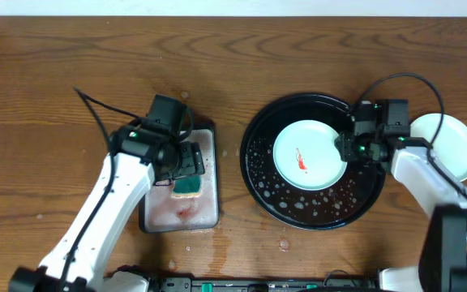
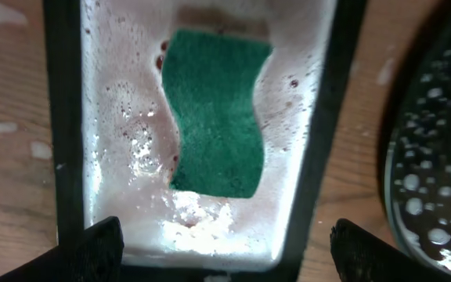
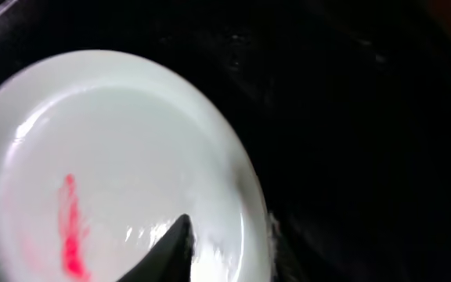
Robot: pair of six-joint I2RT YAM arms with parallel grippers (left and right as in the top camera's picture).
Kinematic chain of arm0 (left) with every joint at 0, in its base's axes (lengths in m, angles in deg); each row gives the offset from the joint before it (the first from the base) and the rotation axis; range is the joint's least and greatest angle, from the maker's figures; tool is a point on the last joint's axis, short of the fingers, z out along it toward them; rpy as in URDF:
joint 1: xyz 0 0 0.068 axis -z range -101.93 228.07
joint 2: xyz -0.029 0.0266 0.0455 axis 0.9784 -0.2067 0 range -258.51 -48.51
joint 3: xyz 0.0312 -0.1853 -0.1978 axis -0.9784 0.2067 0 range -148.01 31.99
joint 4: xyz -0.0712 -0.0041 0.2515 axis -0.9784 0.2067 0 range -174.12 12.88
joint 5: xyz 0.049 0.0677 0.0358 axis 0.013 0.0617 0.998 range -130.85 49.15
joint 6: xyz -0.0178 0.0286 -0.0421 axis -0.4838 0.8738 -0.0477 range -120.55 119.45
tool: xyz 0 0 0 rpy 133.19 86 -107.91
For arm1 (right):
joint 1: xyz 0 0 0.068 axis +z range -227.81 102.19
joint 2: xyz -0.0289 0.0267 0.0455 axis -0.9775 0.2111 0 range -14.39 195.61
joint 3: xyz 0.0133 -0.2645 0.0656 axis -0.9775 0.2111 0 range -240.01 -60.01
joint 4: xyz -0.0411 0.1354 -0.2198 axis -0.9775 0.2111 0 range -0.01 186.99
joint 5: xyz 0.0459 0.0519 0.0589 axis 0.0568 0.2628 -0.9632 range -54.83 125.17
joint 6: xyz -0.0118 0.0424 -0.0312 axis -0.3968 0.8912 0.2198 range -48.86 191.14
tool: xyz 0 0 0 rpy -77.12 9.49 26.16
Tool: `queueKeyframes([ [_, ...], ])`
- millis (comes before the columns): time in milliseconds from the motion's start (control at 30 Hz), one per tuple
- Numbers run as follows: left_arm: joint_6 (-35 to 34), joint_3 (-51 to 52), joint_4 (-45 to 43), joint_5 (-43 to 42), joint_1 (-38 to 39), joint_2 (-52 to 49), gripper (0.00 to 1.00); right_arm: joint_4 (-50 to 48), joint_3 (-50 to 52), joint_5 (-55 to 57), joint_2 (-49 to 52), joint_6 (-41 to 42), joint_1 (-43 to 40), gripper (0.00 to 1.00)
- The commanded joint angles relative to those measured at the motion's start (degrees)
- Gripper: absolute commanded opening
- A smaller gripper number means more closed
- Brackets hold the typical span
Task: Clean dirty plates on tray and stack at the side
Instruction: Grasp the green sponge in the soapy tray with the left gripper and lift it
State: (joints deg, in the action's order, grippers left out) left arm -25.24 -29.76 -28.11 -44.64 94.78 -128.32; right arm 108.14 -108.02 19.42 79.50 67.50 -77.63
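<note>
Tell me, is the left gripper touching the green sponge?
Apart. Left wrist view: left gripper open wide, foamy grey tray showing between each finger and the green sponge.

Two pale round plates were in view: one [image 1: 306,154] in the middle right of the overhead frame, carrying a single red smear [image 1: 300,160], and one [image 1: 452,146] at the far right edge, partly covered. There was one round black tray [image 1: 258,174], one grey rectangular tray [image 1: 209,203] left of centre, and one green sponge [image 1: 188,186] in it. Two robot arms stood over the table [image 1: 39,97], one [image 1: 104,211] at lower left and one [image 1: 428,174] at lower right.
</note>
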Motion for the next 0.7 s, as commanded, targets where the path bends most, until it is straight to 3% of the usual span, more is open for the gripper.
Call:
queueKeyframes([
  [0, -0.9, 0.0, -0.3, 3.3, -0.2, -2.9, 0.85, -1.5, -0.5, -1.1, 3.8, -3.8, 0.6, 0.19],
  [67, -0.9, 0.0, -0.6, 3.4, -0.2, -5.1, 0.85, -2.0, -0.5, 0.2, 4.4, -3.0, 0.5, 0.10],
  [167, -0.9, 0.0, -0.6, 3.3, -0.2, -8.1, 0.85, -1.8, -0.5, 2.5, 3.8, -1.2, 0.5, 0.11],
  [233, -0.9, 0.0, -0.6, 3.1, -0.2, -9.8, 0.84, -1.7, -0.5, 2.8, 3.2, -1.1, 0.5, 0.02],
  [267, -0.9, 0.0, -0.7, 3.1, -0.2, -10.4, 0.84, -1.4, -0.5, 2.2, 2.9, -1.1, 0.6, 0.04],
  [333, -0.8, 0.0, -0.9, 3.1, -0.2, -10.8, 0.81, -0.9, -0.5, 0.2, 1.4, -1.2, 0.6, 0.24],
  [367, -0.6, 0.0, -1.2, 3.2, -0.2, -10.8, 0.81, -0.8, -0.5, -0.5, 0.3, -1.2, 0.5, 0.27],
  [467, -0.4, 0.1, -2.7, 3.4, -0.2, -10.8, 0.81, -1.3, -0.6, -0.7, -4.0, -2.4, 0.5, 0.28],
  [667, 0.2, 6.2, -12.0, 3.4, -0.2, -10.9, 0.81, -0.9, -0.6, 3.0, -7.8, -2.9, 0.4, 0.37],
])
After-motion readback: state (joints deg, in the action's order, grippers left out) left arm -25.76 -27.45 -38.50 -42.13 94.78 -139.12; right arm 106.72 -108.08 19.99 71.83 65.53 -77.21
